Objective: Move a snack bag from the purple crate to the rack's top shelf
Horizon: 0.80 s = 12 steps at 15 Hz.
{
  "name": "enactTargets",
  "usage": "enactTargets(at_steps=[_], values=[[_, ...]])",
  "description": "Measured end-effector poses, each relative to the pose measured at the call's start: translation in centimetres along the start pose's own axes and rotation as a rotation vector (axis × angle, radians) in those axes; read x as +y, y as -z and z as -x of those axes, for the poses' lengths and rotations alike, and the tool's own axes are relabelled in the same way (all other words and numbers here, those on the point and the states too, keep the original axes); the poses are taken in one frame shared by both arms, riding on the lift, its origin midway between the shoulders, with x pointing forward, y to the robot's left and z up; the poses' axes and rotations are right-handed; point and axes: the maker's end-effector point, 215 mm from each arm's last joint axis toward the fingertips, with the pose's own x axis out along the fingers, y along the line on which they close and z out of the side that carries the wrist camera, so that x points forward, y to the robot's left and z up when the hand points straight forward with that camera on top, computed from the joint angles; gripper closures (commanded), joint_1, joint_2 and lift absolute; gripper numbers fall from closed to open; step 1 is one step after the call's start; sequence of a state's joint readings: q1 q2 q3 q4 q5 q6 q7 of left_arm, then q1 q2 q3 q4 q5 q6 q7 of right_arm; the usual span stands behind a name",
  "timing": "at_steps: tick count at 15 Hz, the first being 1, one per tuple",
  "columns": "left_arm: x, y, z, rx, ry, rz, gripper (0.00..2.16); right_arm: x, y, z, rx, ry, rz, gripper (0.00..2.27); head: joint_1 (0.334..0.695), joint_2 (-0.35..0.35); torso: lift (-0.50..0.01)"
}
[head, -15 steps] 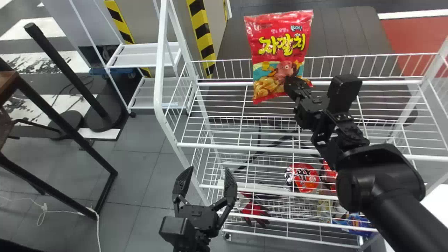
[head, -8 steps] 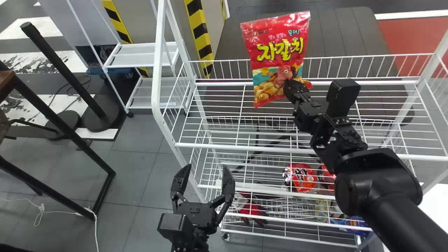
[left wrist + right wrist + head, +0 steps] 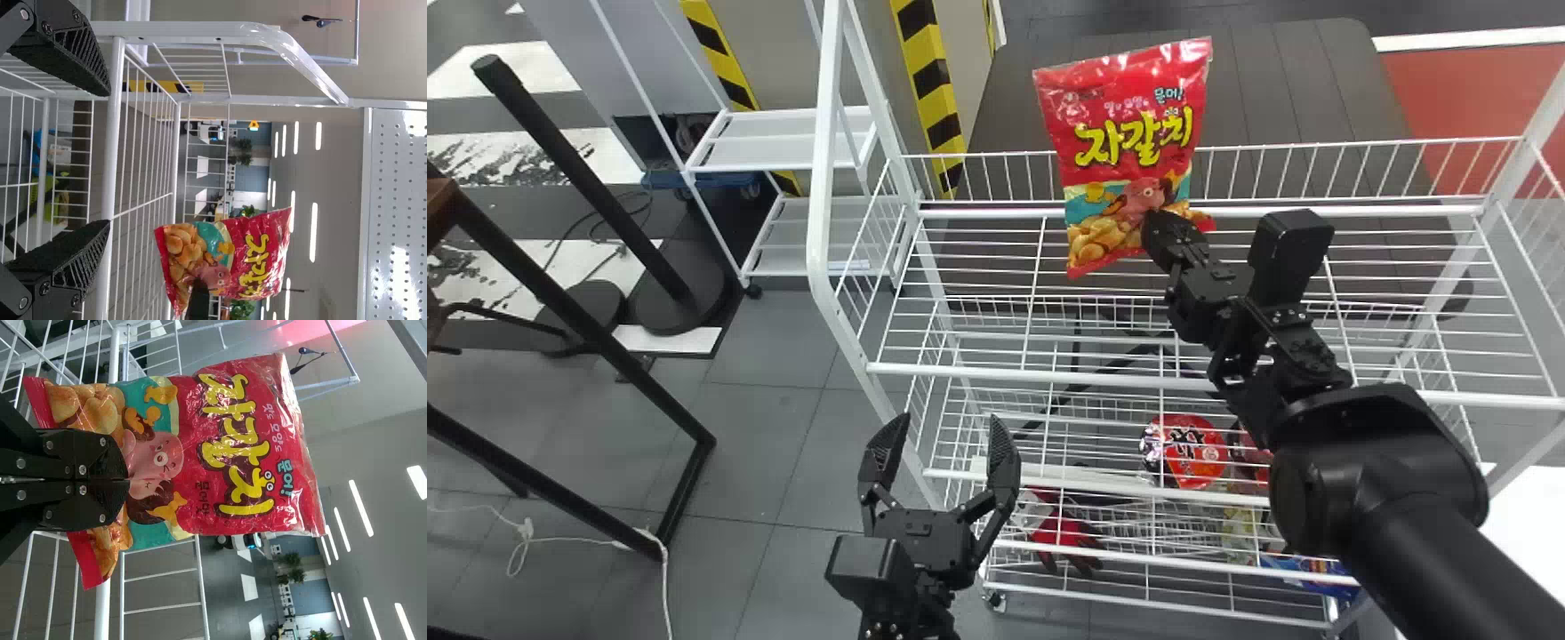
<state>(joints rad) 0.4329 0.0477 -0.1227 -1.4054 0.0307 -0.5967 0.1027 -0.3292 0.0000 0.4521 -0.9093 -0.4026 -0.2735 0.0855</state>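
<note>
The white wire rack's top shelf (image 3: 987,372) lies beneath the glossy red plastic snack bag (image 3: 1125,111), tilted slightly, its lower part pinched in the black right gripper (image 3: 128,480). The bag should prove light, pillowy and a bit slippery, its contents brittle; low and central is a fair hold, though its depth is hard to judge. Before the shelf's left end, the black left gripper (image 3: 950,436) has its fingers spread.

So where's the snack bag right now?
In the head view, the snack bag is upper right of centre, held upright by the right gripper at the rack's top shelf, overlapping its back rail in that view.
</note>
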Motion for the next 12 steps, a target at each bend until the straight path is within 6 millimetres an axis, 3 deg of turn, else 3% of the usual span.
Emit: enactTargets(at_steps=[2,4,6,7,12], values=[[0.0,0.0,-0.1,0.0,0.0,0.0,0.14,0.5,0.4,0.3,0.001,-0.003,0.004,1.31,0.695,0.19,0.0],[0.1,0.1,-0.2,0.001,-0.001,-0.001,0.14,1.2,0.6,0.4,-0.005,-0.009,0.009,1.21,0.695,0.198,0.0],[0.1,0.3,-0.2,0.003,-0.003,-0.001,0.14,2.0,0.8,0.5,-0.008,-0.018,0.015,0.37,0.695,0.206,0.0],[0.1,0.3,-0.2,0.003,-0.004,-0.001,0.14,2.3,0.9,0.6,-0.011,-0.022,0.019,0.18,0.695,0.209,0.0],[0.2,0.3,-0.3,0.003,-0.005,-0.001,0.14,3.0,1.1,1.0,-0.024,-0.03,0.031,0.1,0.695,0.219,0.0]])
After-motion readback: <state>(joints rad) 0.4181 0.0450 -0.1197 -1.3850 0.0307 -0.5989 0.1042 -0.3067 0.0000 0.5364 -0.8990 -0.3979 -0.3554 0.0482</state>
